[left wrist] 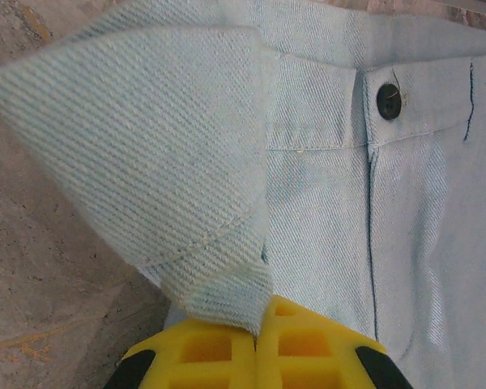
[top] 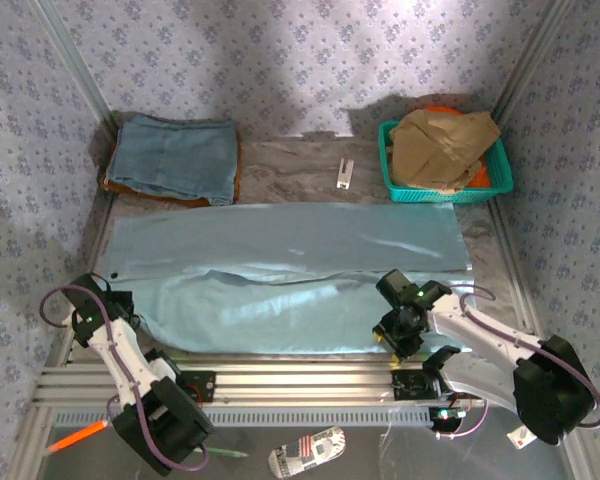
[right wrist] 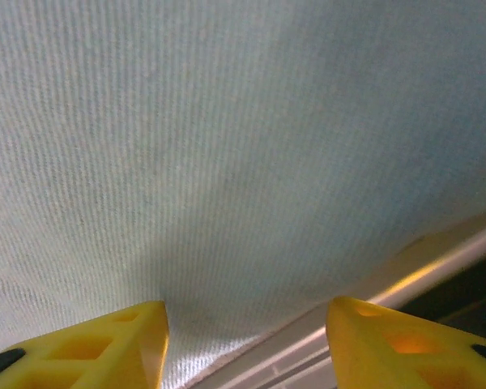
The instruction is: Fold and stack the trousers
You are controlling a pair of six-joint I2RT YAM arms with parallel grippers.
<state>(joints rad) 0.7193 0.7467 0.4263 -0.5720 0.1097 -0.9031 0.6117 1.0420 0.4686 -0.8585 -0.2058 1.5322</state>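
The left pincer (left wrist: 257, 339) is clamped shut, its yellow fingers pinching a turned-up corner of the trousers (left wrist: 324, 203) by the waistband. That wrist view gives the fine twill weave, the stitched seams and a dark button (left wrist: 389, 101), which is only a dot from overhead. The right pincer (right wrist: 247, 314) stands parted, holding nothing, straddling the near hem where the cloth meets a metal rail (right wrist: 373, 284). From above, the pale blue trousers lie flat and long across the marbled tabletop (top: 290, 160), waist to the left. Folded denim (top: 175, 155) sits far left, and a teal basket (top: 500, 185) of tan cloth (top: 445, 140) far right.
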